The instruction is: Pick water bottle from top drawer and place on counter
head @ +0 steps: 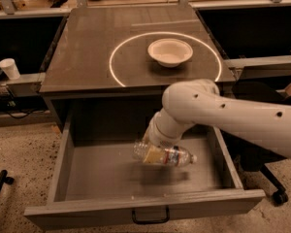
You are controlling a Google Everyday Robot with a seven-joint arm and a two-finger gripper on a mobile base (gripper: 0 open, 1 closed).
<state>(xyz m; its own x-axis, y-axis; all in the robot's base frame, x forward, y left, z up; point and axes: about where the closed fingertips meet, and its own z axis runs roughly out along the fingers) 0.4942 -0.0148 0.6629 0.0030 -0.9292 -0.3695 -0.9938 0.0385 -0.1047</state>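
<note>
Grey-brown counter (82, 47) fills the upper middle of the camera view. A thin white circle (109, 62) is marked on it, and a pale bowl (170, 52) sits inside that circle. Below the counter the drawer (63, 161) stands pulled out toward the camera, and its flat front panel carries a small black handle (150, 217).

A white arm (228, 113) reaches in from the right and bends down into the drawer. At its end the gripper (153, 155) is clamped on the water bottle (177, 155), with its yellowish fingers around the end away from the cap. The bottle lies roughly level with its white cap pointing right. It hangs above the drawer floor near the middle, and a soft shadow lies beneath it.

A white paper cup (9, 68) stands on a ledge at the far left, well apart from the counter.
</note>
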